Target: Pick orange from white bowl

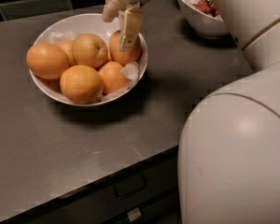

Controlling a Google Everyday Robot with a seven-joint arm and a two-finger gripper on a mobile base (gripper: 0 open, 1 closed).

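The wide white bowl (51, 31) with crumpled paper lining holds several oranges on the dark counter. My gripper (116, 32) reaches down from the top into the bowl's back right part. Its fingers stand on either side of the deep orange, smooth orange (131, 56), one finger (129, 27) in front of it and the other behind, at the bowl's rim. The gripper is part open around this orange, which still rests in the bowl. Larger, yellower oranges (81, 83) lie to its left and front.
A deeper white bowl with red berries (198, 17) stands at the back right. My large white arm body (238, 148) fills the right side. The counter's front edge runs along the bottom, with drawers (128, 185) below it.
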